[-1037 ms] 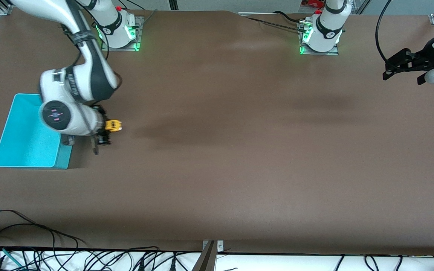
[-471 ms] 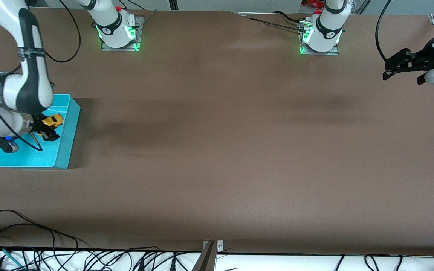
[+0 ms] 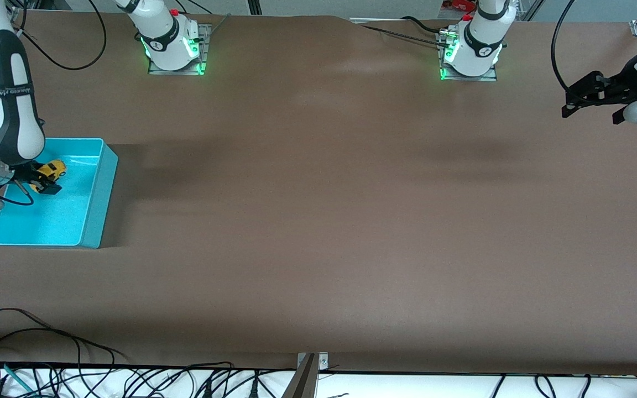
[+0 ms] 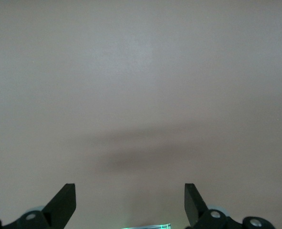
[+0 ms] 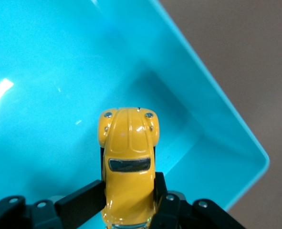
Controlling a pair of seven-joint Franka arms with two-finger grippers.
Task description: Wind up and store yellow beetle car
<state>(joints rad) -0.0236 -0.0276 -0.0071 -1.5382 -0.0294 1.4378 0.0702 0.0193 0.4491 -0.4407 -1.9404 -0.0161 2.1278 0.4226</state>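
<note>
**Ana:** While the right gripper (image 3: 42, 179) hangs over the turquoise bin (image 3: 90, 221), which step would you say we're in?

**Ben:** Storing, I'd judge. Its jaws are clamped on the yellow beetle car (image 5: 129, 164), one finger along each flank, nose pointing away from the wrist. In the front view the car (image 3: 50, 169) sits above the bin's floor, toward the corner nearest the right arm's base and close to the bin's inner wall

**Ana:** Is it resting on the floor yet?

**Ben:** I can't tell; the wrist view shows blue floor under it, but not whether the wheels touch

**Ana:** And the left gripper (image 3: 592, 99)?

**Ben:** Waiting above the table (image 3: 318, 221) at the left arm's end, jaws wide apart with nothing between them, well away from the bin

**Ana:** So the next move?

**Ben:** Probably lower a little if there's still a gap, then part the fingers so the car settles on its wheels inside, and lift straight up to avoid catching the wall
</note>
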